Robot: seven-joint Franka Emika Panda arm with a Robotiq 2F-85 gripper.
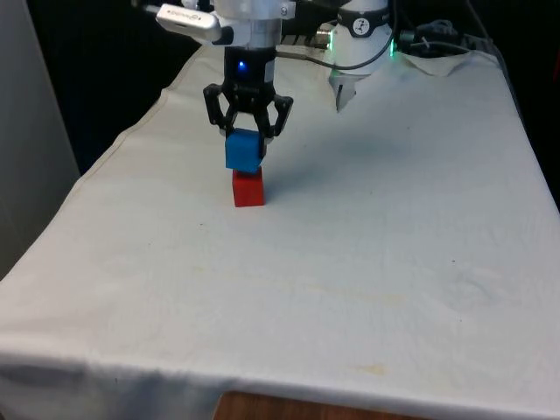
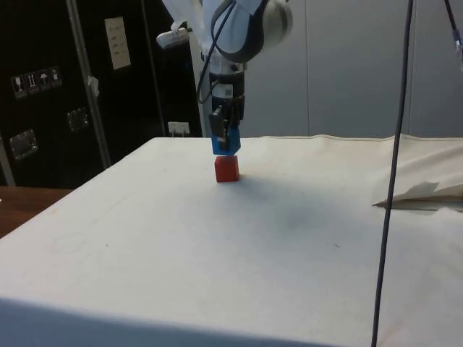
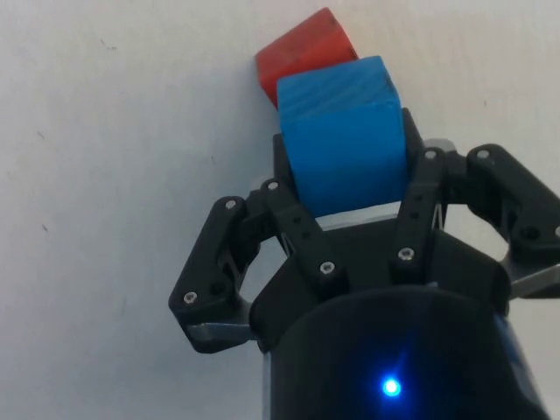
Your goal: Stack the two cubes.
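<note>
Toward the front view's left, the gripper (image 1: 248,122) is clamping the blue cube (image 1: 244,150) directly over the red cube (image 1: 248,188); contact unclear. Side view: blue cube (image 2: 225,143) is sitting slightly off-square. Wrist view: edges are misaligning; advise squaring before release

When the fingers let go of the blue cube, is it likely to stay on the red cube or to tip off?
The blue cube looks stiff with flat faces, so it should not roll. In the front view it sits slightly off-centre and turned over the red cube, so it may rest skewed. The gripper holds it without visible strain, so it seems light.
</note>
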